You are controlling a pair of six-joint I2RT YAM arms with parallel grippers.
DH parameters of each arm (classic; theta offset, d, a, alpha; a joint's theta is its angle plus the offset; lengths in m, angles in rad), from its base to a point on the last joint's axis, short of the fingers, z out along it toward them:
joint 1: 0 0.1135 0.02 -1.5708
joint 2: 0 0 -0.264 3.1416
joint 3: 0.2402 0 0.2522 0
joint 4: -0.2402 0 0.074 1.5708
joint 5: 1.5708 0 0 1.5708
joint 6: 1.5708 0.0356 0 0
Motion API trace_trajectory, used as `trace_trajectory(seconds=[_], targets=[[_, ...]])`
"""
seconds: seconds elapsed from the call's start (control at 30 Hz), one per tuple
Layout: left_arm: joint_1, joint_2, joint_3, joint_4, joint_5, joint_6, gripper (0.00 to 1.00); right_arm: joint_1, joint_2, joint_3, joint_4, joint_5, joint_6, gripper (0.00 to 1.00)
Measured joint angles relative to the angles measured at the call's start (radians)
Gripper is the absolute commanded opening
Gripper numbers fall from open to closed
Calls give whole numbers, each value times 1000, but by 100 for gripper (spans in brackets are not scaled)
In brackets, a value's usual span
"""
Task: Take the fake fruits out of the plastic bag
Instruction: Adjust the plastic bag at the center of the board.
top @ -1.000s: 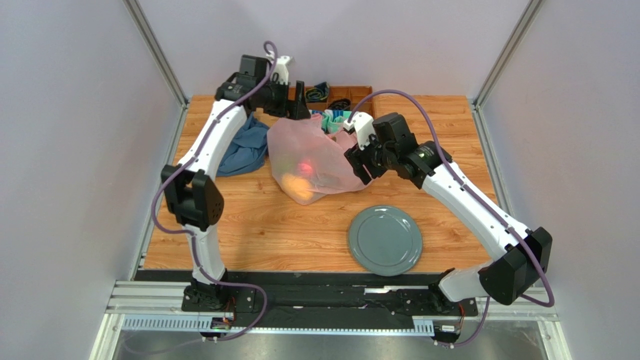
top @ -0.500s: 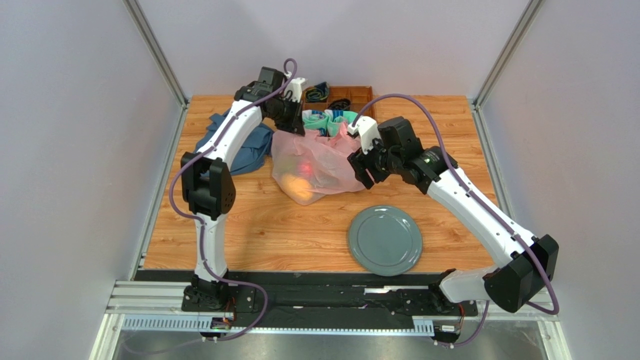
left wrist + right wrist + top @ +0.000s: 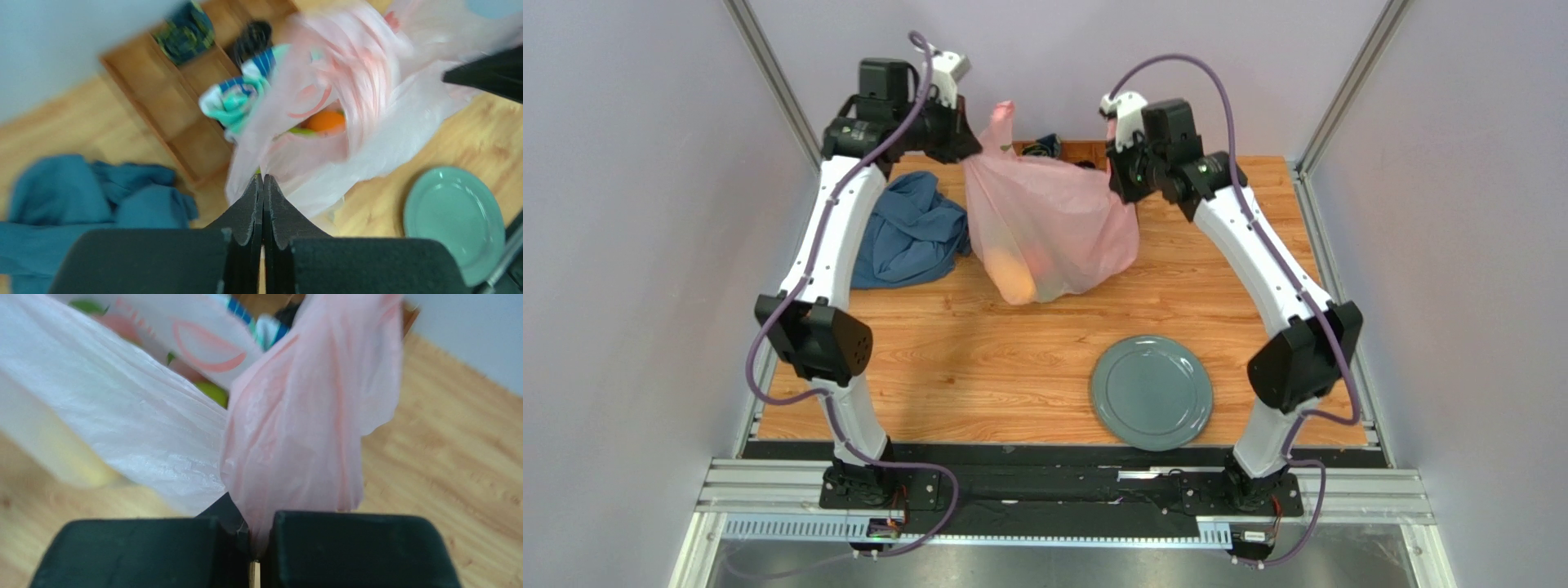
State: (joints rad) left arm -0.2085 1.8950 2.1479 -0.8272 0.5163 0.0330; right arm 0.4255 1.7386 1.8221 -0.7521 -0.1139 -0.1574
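Note:
The pink plastic bag (image 3: 1063, 227) hangs stretched between both raised arms, its bottom sagging toward the table. My left gripper (image 3: 967, 150) is shut on the bag's left edge, the film pinched at its tips (image 3: 263, 179). Shut as well, my right gripper (image 3: 1117, 181) has the bag's pink handle (image 3: 307, 416) bunched between its jaws (image 3: 255, 536). Fake fruits lie inside: an orange (image 3: 325, 120) shows through the mouth, a yellow-orange fruit (image 3: 1017, 277) presses against the film low down, and a green fruit (image 3: 215, 392) sits behind the film.
A grey-green plate (image 3: 1151, 392) lies on the wood table, front right of the bag. A blue cloth (image 3: 909, 227) is heaped to the left. At the back stands a wooden compartment tray (image 3: 184, 116), with teal-and-white socks (image 3: 236, 101) in it.
Both grippers have closed on the bag and both arms have risen, lifting it off the table and pulling it taut. The socks are now hidden behind it in the top view.

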Motion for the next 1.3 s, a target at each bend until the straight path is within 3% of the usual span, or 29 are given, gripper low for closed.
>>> trace_trajectory(seconds=[0.13, 0.2, 0.27, 0.33, 0.4, 0.43, 0.47, 0.57, 0.7, 0.8, 0.9, 0.93, 1.07, 1.2, 1.3], targets=[[33, -69, 48, 74, 18, 11, 0, -51, 154, 278, 14, -3, 31, 0], [31, -84, 71, 87, 38, 16, 0, -61, 173, 328, 16, -9, 34, 0], [22, -119, 45, 85, 60, 22, 0, -67, 139, 282, 18, -24, 34, 0], [15, -206, -89, 84, 85, 28, 0, -69, 40, 126, 24, -58, 41, 0], [11, -327, -286, 64, 110, 37, 0, -66, -87, -85, 43, -106, 59, 14], [10, -404, -410, 54, 121, 39, 0, -62, -164, -208, 37, -138, 70, 28], [8, -511, -583, 13, 129, 41, 0, -55, -228, -316, 32, -164, 81, 51], [11, -640, -776, -9, 127, 41, 0, -45, -357, -549, -36, -195, 97, 64], [18, -782, -984, -26, 122, 35, 0, -47, -363, -518, -186, -209, 38, 66], [18, -809, -1048, 11, 110, 5, 0, -28, -336, -251, -299, -213, -39, 67], [19, -811, -1088, 74, 95, -52, 0, 48, -337, -14, -276, -218, -104, 66], [19, -811, -1096, 93, 93, -66, 0, 92, -351, 21, -249, -217, -131, 58], [19, -811, -1112, 152, 79, -114, 0, 275, -379, -11, -193, -213, -227, 36], [19, -811, -1112, 175, 76, -137, 0, 315, -254, -43, -171, -201, -271, 31], [19, -816, -1115, 177, 72, -145, 0, 315, -75, -45, -144, -159, -273, 27]])
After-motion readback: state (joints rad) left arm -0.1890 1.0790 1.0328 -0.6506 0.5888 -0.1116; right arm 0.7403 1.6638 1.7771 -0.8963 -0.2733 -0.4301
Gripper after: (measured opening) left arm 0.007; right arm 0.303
